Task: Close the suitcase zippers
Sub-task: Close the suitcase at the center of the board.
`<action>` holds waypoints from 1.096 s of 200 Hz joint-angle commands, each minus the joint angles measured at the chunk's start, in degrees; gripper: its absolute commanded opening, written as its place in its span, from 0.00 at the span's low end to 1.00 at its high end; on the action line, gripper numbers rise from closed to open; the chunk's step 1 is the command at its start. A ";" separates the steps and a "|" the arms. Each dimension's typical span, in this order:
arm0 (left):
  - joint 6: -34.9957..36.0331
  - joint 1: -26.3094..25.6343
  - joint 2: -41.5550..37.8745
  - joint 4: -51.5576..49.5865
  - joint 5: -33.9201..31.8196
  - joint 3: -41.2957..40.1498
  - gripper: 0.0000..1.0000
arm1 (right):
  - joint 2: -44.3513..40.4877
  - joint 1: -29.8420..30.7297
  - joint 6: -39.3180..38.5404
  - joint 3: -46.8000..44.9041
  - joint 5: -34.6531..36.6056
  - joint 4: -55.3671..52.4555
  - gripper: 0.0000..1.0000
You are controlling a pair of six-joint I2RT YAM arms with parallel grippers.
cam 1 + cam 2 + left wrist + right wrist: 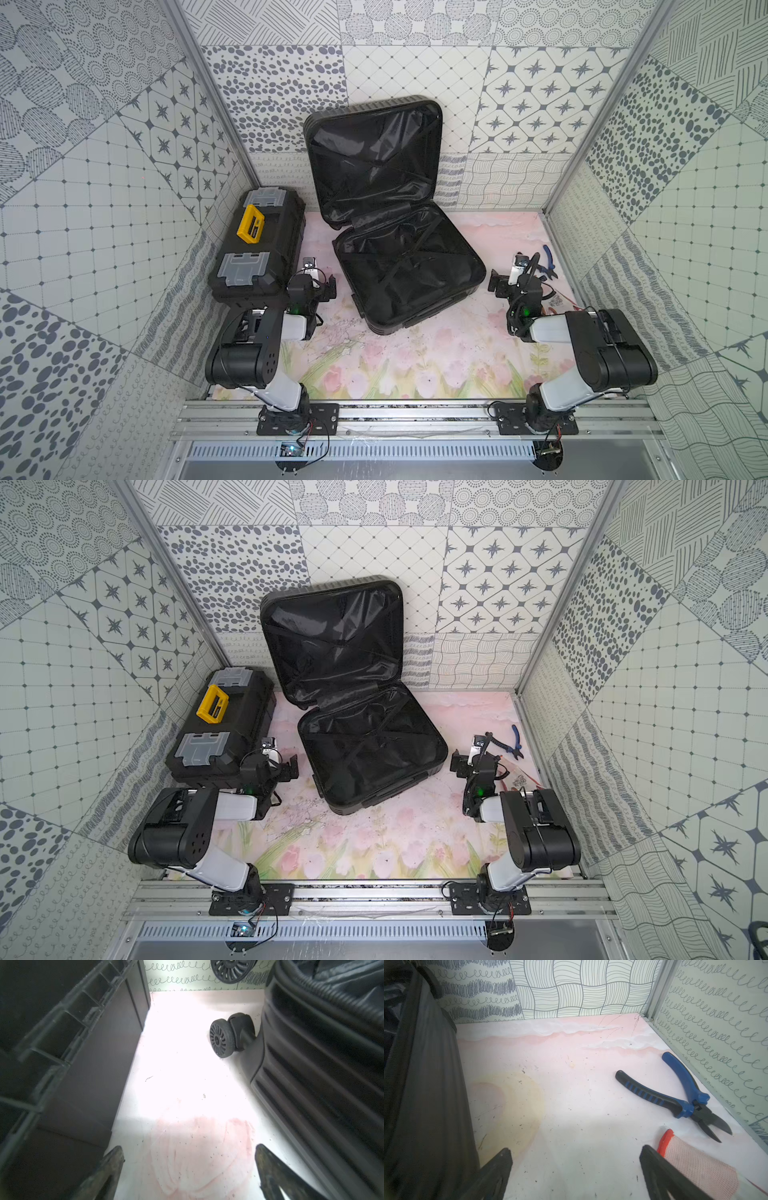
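The suitcase at frame centre has a ribbed, matt hard-plastic shell and a glossy, crinkled cloth lining. Left of it, the toolbox is matt black plastic. At the right edge lie pliers with rubbery grips and dull metal blades, and a knitted cloth glove.

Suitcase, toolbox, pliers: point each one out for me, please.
suitcase (409, 266): in a top view, on the black lining of the lower half lying on the table.
toolbox (282, 241): in a top view, on the black lid.
pliers (652, 1096): in the right wrist view, on the blue-striped black handle.
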 commanded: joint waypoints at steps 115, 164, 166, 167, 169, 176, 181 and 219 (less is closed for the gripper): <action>1.03 0.95 -0.51 5.90 0.96 -1.83 0.99 | -0.51 -0.94 0.44 0.37 -1.80 2.32 0.97; 1.49 -1.29 -20.01 -8.31 -1.57 -1.96 0.99 | -14.17 -1.93 1.04 2.04 -2.24 -10.90 0.98; 1.34 -1.31 -21.07 -9.18 -1.50 -1.73 0.99 | -14.81 -2.06 0.85 1.98 -2.48 -11.21 0.98; 1.33 -1.31 -21.49 -9.59 -1.41 -1.62 0.99 | -15.11 -2.08 0.75 2.05 -2.57 -11.40 0.98; 1.18 -1.25 -22.50 -10.73 -1.37 -1.32 0.99 | -15.72 -2.16 0.58 2.11 -2.85 -11.76 0.98; 0.83 -1.24 -25.49 -15.57 -1.10 0.22 0.99 | -17.56 -2.42 -0.34 2.55 -3.24 -13.44 0.98; 0.30 -1.29 -27.44 -19.56 -0.82 1.78 0.99 | -18.82 -2.65 -0.77 3.09 -3.50 -15.25 0.98; -2.41 -1.40 -38.20 -47.50 1.46 15.17 0.99 | -29.46 -3.94 -1.40 7.90 -12.99 -30.43 0.98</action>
